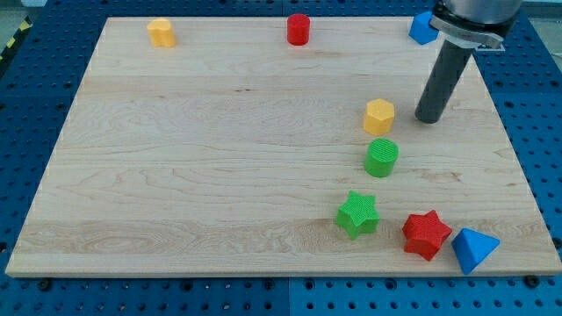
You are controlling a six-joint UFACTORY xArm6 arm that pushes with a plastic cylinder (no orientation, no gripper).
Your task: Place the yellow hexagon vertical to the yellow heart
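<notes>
The yellow hexagon (pixel 379 116) sits right of the board's middle. The yellow heart (pixel 162 32) is far off at the view's top left, near the board's top edge. My tip (pixel 428 118) rests on the board just to the right of the yellow hexagon, with a small gap between them. The dark rod rises from it toward the view's top right.
A green cylinder (pixel 382 158) lies just below the hexagon. A green star (pixel 358 214), a red star (pixel 426 233) and a blue triangle (pixel 474 249) sit at the bottom right. A red cylinder (pixel 299 29) and a blue block (pixel 423 28) are along the top edge.
</notes>
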